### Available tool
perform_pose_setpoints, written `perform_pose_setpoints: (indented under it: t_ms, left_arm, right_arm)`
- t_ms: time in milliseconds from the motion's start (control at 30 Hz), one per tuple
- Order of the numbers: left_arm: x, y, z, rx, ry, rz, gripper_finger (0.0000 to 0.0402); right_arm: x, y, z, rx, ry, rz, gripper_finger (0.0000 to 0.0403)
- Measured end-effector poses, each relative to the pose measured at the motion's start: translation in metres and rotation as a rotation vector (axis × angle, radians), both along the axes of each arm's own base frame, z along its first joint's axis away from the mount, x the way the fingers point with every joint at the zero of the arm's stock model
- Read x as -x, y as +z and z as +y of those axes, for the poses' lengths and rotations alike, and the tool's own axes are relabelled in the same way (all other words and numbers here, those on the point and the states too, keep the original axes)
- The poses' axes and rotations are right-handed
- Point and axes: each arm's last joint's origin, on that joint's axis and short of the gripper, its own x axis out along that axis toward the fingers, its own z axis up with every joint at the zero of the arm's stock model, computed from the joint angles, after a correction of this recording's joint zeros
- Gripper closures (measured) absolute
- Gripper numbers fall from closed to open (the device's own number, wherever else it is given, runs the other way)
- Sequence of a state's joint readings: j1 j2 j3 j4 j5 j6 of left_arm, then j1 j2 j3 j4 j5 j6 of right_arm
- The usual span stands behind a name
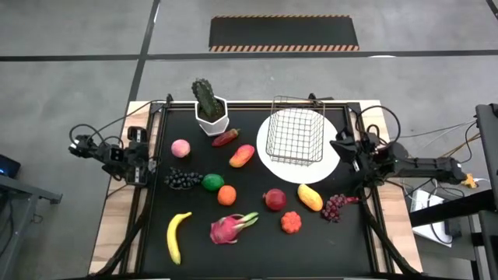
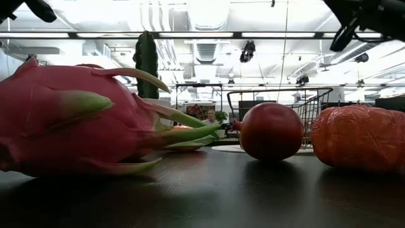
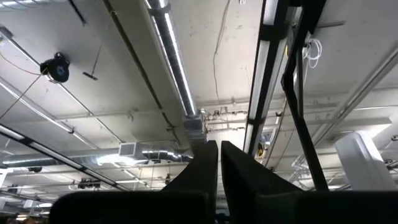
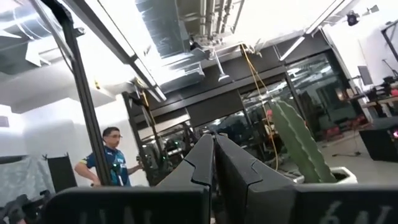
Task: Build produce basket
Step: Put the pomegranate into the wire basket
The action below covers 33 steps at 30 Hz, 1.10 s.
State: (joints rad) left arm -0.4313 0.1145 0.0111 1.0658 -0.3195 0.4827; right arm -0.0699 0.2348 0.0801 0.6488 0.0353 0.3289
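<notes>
Left gripper [image 3: 219, 163] is sitting at the tabletop's left edge, right gripper [image 4: 213, 158] at the right edge, both with fingers together. Basket [image 1: 295, 137] is standing empty on the white plate [image 1: 274, 168]; produce is lying loose.

**Two dark arms, trailing black cable**

Both robot arms are black, built of blocky jointed segments. Loose black cables loop around the left arm [image 1: 109, 155] and the right arm [image 1: 389, 159]. A small yellow-orange object lies beyond the right arm's outer end. Up close, the left gripper [image 3: 219, 163] and right gripper [image 4: 213, 160] each show two flat, dark, angular fingers tapering to blunt tips.
</notes>
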Motion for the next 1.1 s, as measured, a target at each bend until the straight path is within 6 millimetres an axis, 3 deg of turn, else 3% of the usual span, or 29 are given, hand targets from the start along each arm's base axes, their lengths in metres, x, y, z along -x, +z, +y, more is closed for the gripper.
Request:
perform_pose_setpoints:
  t_ms: [267,467,700,867,1100]
  left_arm:
    - [-0.005,-0.002,-0.002,-0.015,-0.002,0.034,0.0398]
    - [-0.01,-0.005,-0.005,-0.033,-0.005,0.077,0.0398]
    - [-0.013,-0.006,-0.006,-0.042,-0.006,0.1,0.0398]
    - [-0.015,-0.007,-0.007,-0.029,-0.025,0.107,0.0398]
    - [-0.015,-0.007,-0.007,-0.031,-0.025,0.112,0.0398]
  right_arm:
    - [-0.012,0.043,0.001,0.057,-0.002,0.021,0.0394]
    - [-0.045,0.06,0.003,0.068,0.069,0.223,0.0394]
    - [-0.071,0.083,0.017,0.126,0.158,0.302,0.0394]
    - [-0.088,0.083,0.029,0.145,0.223,0.397,0.0394]
    - [-0.11,0.062,0.056,0.153,0.345,0.535,0.0394]
